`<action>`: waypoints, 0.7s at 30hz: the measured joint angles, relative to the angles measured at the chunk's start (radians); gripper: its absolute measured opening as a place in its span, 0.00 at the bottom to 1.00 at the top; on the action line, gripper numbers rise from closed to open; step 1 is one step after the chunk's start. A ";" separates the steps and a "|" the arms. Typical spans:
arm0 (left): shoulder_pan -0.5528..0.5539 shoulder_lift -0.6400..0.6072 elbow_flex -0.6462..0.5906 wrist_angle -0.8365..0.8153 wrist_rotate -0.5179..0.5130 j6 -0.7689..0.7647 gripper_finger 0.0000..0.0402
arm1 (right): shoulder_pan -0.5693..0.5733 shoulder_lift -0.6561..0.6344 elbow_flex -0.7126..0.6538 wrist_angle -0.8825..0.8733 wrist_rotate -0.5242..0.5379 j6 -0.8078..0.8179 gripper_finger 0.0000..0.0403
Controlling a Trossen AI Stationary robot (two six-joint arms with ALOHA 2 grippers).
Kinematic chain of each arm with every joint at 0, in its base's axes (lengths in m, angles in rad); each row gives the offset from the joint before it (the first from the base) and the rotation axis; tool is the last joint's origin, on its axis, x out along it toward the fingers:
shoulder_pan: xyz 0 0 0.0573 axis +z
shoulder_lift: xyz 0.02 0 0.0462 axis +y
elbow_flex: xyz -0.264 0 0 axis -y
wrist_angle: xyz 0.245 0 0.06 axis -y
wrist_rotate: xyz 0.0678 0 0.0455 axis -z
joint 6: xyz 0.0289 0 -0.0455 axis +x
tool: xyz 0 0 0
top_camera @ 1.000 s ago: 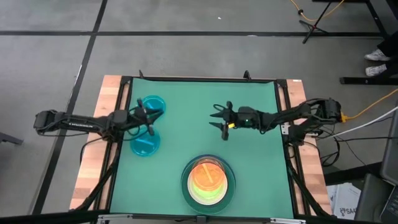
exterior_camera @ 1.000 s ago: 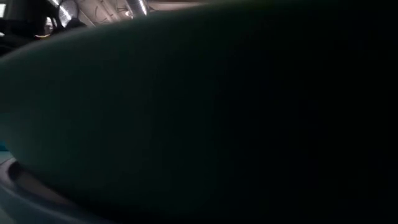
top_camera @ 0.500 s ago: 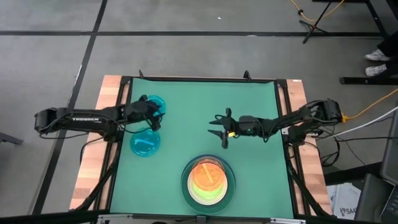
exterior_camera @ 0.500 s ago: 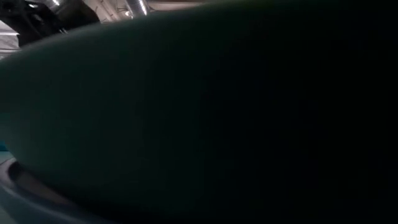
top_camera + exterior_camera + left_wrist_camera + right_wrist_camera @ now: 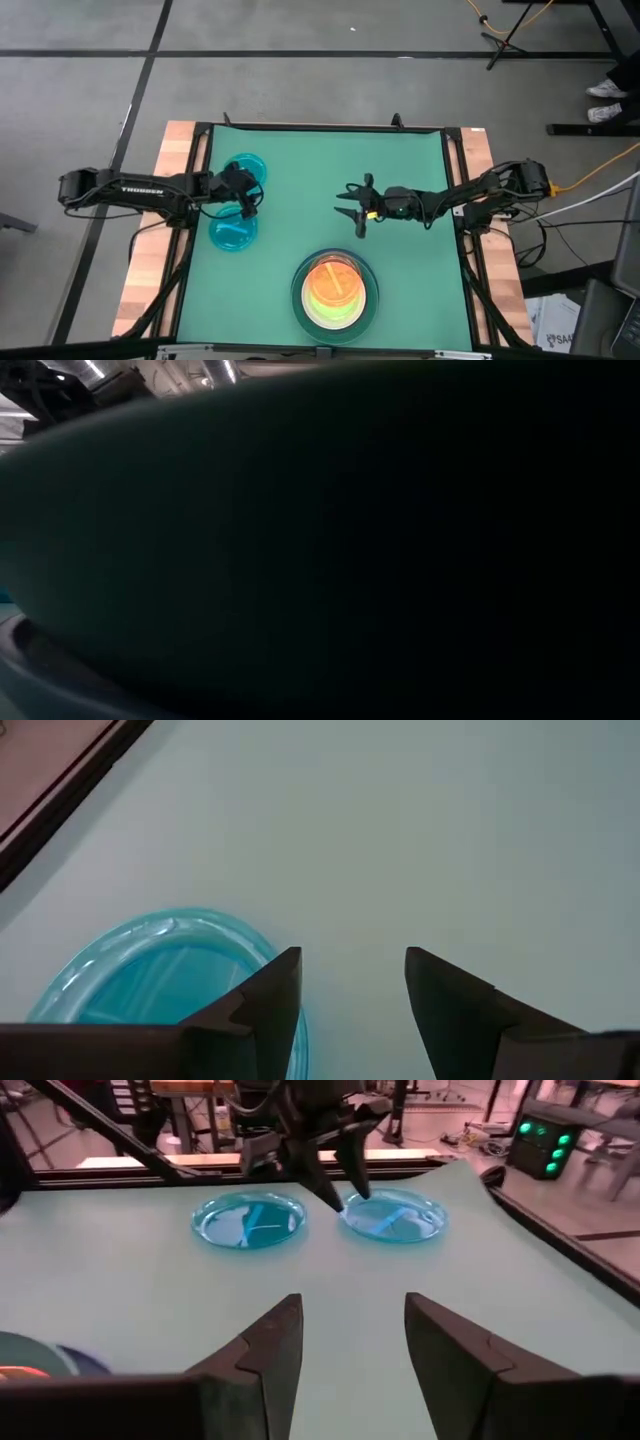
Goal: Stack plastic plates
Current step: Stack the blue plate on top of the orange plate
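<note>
Toward the left edge of the green counter (image 5: 400,210) in the high view: two translucent cyan plates (image 5: 234,232), one above the other in the frame, just beside each other, rims perhaps touching. Over the upper cyan plate (image 5: 245,168), the left hand (image 5: 246,189), poised at that plate's lower rim, close to the gap between the pair. From the left wrist view, fingers (image 5: 268,992) spread apart, nothing between them, one finger over the plate's edge, the other over bare counter. From the right wrist view, same reading: tips still above the table, at the left side of the right-hand plate in that picture, not yet pinching it. At bottom centre of the high view, the stack (image 5: 334,290): orange plate on top, light green beneath, a dark green rim outermost; other layers hidden from here. Mid-frame, right of centre, the right hand (image 5: 352,205), spread wide, empty, waiting above bare counter. Low view blocked by a dark green curved surface close to the lens. Step in hand, by the look of it: gripping the first of the last two loose plates. Next move likely calls for lowering and closing on the thin rim, lifting clear without nudging the neighbour, then carrying toward the stack at bottom centre.
</note>
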 joint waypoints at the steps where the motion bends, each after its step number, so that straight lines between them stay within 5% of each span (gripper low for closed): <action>1: 0.000 0.000 0.000 -0.003 -0.002 0.000 0.43 | 0.000 0.000 0.000 0.000 0.009 -0.006 0.42; 21: 0.032 0.240 0.073 -0.099 -0.056 -0.108 0.43 | -0.008 0.000 0.000 -0.018 0.105 -0.064 0.42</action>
